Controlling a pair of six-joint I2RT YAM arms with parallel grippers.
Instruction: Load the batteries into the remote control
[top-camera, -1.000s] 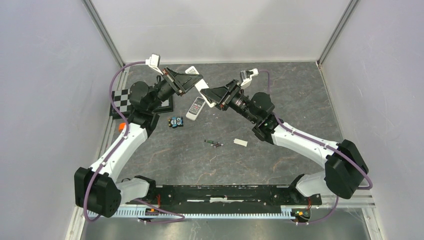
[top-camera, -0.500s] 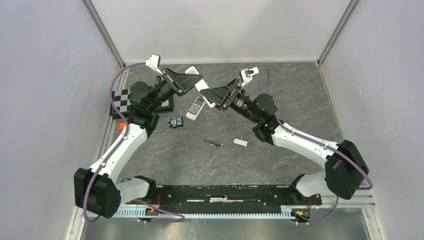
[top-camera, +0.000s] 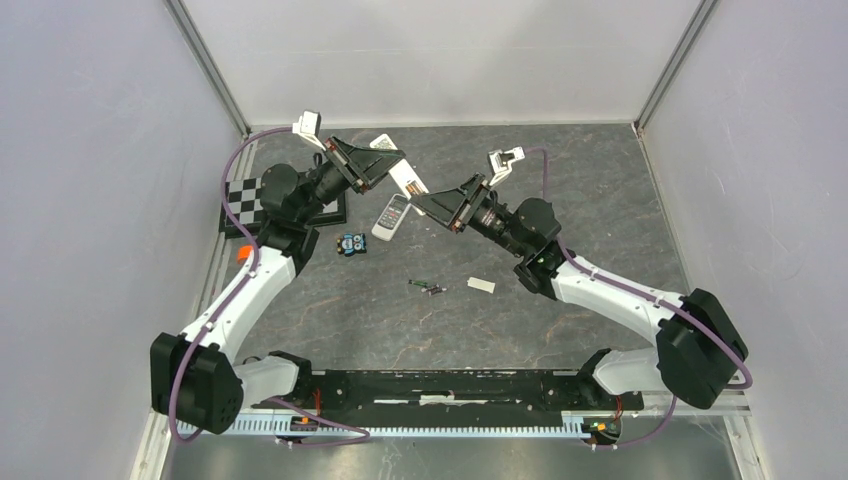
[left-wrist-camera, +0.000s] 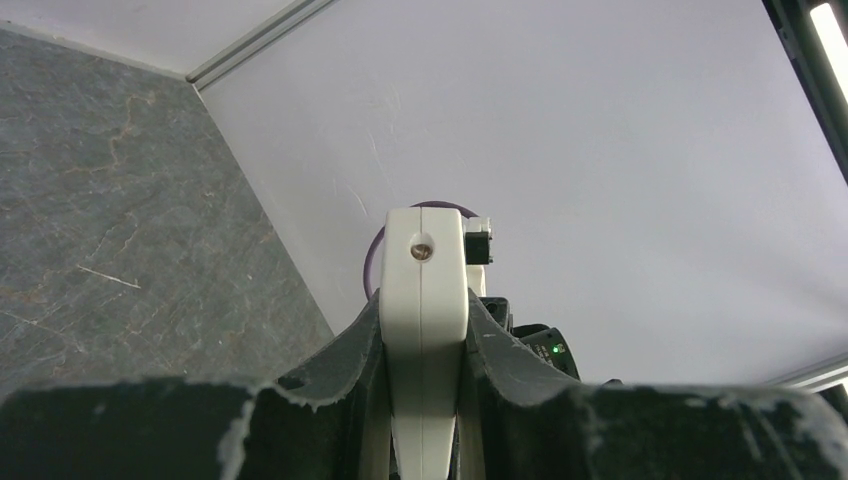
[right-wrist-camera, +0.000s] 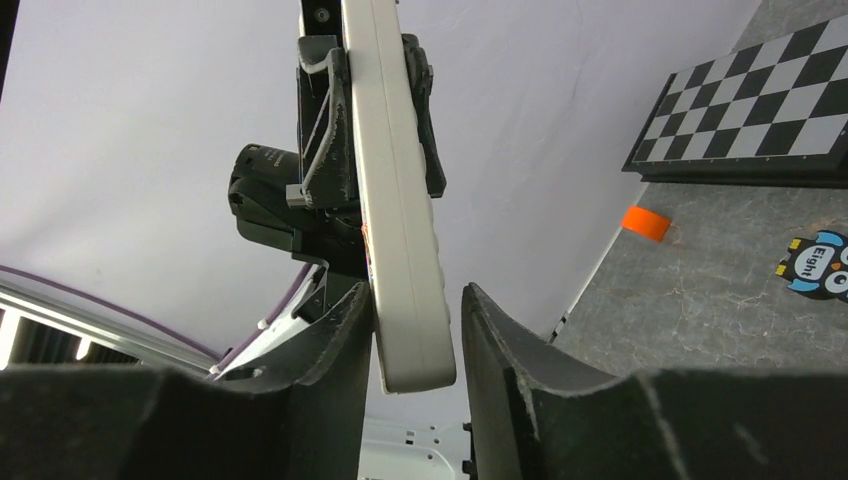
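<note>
The left jaws clench the white remote control (left-wrist-camera: 424, 300), holding it in the air above the tabletop (top-camera: 610, 190). The right jaws straddle its free end (one finger (right-wrist-camera: 335, 360) touching, a sliver of gap beside the other), so I cannot tell whether they grip it. The batteries (top-camera: 428, 288) lie in the open compartment of the remote control.

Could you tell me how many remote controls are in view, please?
2: the held remote in the left gripper, the keypad remote flat on the table. Others may be hidden.
</note>
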